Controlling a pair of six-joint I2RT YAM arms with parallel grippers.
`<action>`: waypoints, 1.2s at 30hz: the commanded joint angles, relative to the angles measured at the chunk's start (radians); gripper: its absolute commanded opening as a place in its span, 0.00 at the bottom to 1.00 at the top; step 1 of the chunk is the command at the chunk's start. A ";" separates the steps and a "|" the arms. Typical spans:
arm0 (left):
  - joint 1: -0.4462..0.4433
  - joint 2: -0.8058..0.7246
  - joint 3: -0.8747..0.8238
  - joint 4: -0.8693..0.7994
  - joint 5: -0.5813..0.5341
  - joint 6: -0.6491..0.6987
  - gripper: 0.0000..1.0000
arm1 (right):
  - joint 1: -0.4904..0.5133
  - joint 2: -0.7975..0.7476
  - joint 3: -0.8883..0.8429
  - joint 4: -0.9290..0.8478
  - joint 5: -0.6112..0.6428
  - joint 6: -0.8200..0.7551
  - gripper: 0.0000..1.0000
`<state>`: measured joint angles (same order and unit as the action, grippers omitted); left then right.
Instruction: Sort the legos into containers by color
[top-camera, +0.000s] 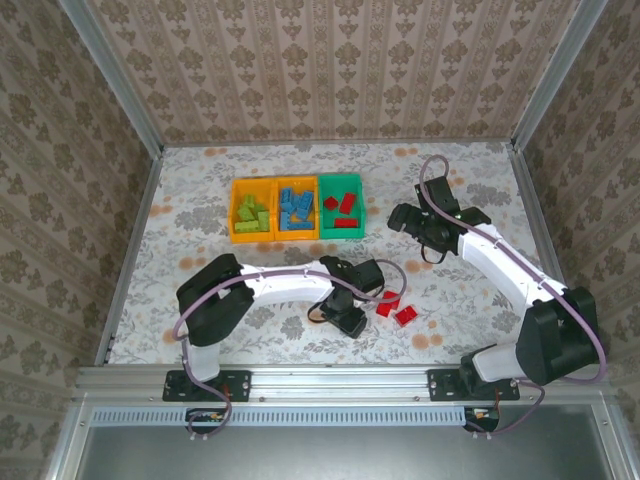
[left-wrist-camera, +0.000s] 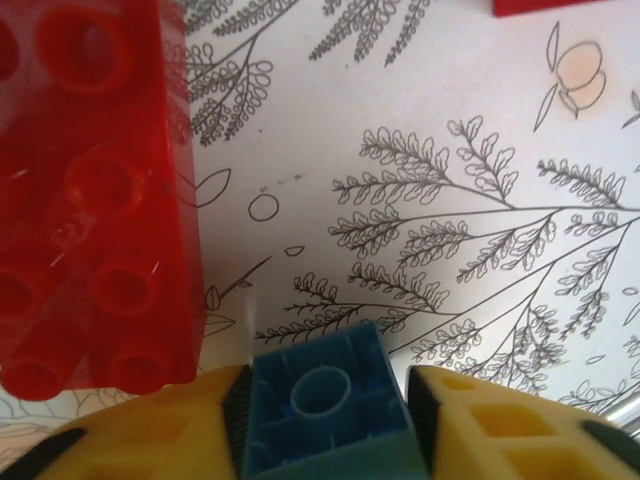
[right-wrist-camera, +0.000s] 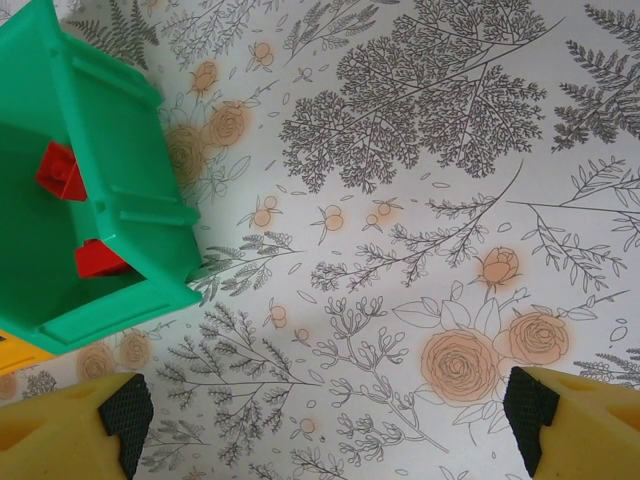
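Observation:
My left gripper (left-wrist-camera: 328, 408) is closing on a small blue lego (left-wrist-camera: 322, 395), seen underside-up between the black pads just above the cloth. A big red lego (left-wrist-camera: 90, 200) lies close by on its left. In the top view the left gripper (top-camera: 349, 316) hangs low beside two red legos (top-camera: 387, 307) (top-camera: 406, 316). The containers stand in a row: a yellow one (top-camera: 236, 210) with green legos, a yellow one (top-camera: 297, 184) with blue legos, and a green one (top-camera: 341, 181) with red legos. My right gripper (top-camera: 424, 228) (right-wrist-camera: 325, 410) is open, right of the green container (right-wrist-camera: 110, 200).
A flowered cloth (top-camera: 480, 180) covers the table. Metal frame posts and patterned walls close in the left, right and far sides. The corner of a yellow container (right-wrist-camera: 12, 357) peeks out beside the green one, in which three red legos (right-wrist-camera: 60, 170) lie.

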<state>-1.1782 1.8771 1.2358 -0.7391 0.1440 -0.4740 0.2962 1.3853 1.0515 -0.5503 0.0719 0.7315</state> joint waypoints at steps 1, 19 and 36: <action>0.009 -0.012 -0.001 -0.045 -0.028 -0.002 0.37 | -0.008 -0.025 -0.017 -0.008 0.006 -0.015 0.94; 0.303 -0.299 0.045 -0.079 -0.099 0.083 0.32 | 0.210 -0.010 -0.050 0.019 -0.020 -0.009 0.90; 0.702 0.023 0.422 0.007 0.002 0.230 0.32 | 0.528 0.179 -0.055 0.018 -0.024 0.564 0.93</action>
<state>-0.4927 1.8500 1.5948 -0.7544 0.1032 -0.2832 0.8059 1.5028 0.9508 -0.5236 0.0456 1.1858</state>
